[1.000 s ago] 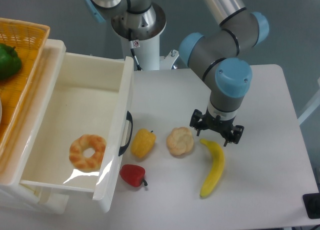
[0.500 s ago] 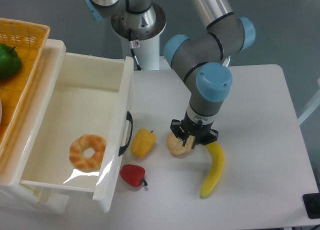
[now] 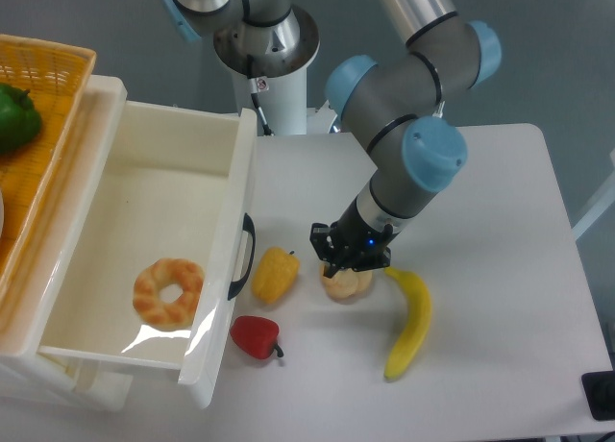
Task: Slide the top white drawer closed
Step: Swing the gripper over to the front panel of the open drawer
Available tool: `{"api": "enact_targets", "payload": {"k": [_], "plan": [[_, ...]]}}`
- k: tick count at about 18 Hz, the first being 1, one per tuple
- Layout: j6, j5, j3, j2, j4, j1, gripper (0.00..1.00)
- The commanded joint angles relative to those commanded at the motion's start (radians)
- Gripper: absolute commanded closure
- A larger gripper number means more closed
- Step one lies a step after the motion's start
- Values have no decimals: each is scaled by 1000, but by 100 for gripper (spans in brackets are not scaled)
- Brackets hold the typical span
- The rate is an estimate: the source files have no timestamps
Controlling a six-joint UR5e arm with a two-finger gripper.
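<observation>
The top white drawer (image 3: 226,231) stands pulled far out of the cabinet at the left, its black arched handle (image 3: 246,257) facing right. A ring-shaped pastry (image 3: 167,291) lies inside it. My gripper (image 3: 338,257) hangs well above the table to the right of the handle, over a tan pastry (image 3: 346,285). It points toward the drawer front and is apart from the handle. Its fingers look close together with nothing between them.
A yellow pepper (image 3: 274,275) and a red pepper (image 3: 255,336) lie just in front of the drawer face. A banana (image 3: 411,322) lies to the right. An orange wicker basket (image 3: 38,125) with a green vegetable (image 3: 17,118) sits on the cabinet top.
My gripper has moved left from beside the banana to over the tan pastry, turned toward the drawer, and its fingers have come together. The drawer has not moved.
</observation>
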Motion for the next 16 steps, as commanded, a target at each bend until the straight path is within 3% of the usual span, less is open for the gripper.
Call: {"api": "enact_targets", "payload": {"k": [2,9,16], "plan": [[-20,-67,2,0,-15,0,100],[-22,-95,25,5,-126,-23,100],[-40,-120,29,9,-146,-57,100]]}}
